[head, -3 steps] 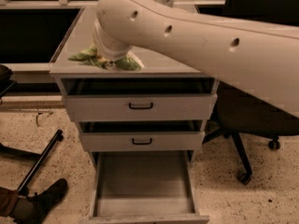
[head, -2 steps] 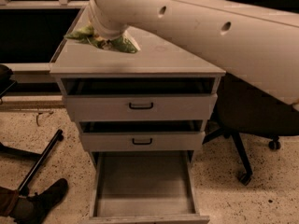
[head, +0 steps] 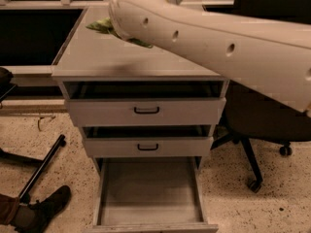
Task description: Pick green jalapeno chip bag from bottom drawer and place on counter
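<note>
- Camera view: the arm (head: 204, 42) reaches across the tabletop (head: 121, 59), and its end hides the tool over the far-left corner.
- Tool state: cannot tell.
- The green jalapeno chip bag (head: 101, 25) pokes out either side of the arm's end at that corner; it is lifted off the tabletop.
- The bottom drawer (head: 148, 191) is open, with no bag in it.
- Step, as judged: placing. Next move calls for setting the bag flat, letting go and lifting clear.

Single arm (head: 218, 42) enters from the right edge, its white forearm slanting up and left across the view, with a row of round holes along its side. The rounded wrist end is at upper left. The gripper (head: 118, 30) sits under that end, over the rear left of the counter (head: 121, 59); it is mostly hidden and points more sideways than down.
</note>
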`<state>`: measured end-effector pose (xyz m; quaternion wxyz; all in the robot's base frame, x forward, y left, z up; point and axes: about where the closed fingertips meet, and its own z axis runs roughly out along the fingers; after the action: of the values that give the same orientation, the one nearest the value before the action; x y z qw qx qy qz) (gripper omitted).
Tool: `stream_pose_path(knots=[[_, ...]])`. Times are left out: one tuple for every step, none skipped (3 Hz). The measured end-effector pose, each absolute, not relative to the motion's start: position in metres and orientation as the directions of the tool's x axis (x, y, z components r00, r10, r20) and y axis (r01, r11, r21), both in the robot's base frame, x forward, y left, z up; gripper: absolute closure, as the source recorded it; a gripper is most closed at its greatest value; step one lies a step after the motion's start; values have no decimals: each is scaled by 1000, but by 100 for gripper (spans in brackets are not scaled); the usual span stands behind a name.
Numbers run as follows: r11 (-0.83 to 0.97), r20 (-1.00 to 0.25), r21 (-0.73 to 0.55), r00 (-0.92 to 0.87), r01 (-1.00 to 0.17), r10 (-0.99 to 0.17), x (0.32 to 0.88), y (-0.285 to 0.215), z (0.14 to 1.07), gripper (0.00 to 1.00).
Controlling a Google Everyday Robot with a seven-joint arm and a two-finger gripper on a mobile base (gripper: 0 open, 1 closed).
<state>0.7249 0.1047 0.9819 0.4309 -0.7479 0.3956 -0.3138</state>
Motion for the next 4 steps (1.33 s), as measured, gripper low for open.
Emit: stream_pose_path(knots=[[-294, 117, -897, 464, -331, -878, 748, 89, 942, 100], [-286, 79, -880, 477, -378, -875, 766, 94, 896, 100], [-270, -9, -843, 514, -465, -858, 770, 116, 858, 96], [-252, -44, -837, 518, -486, -854, 768, 122, 855, 77]])
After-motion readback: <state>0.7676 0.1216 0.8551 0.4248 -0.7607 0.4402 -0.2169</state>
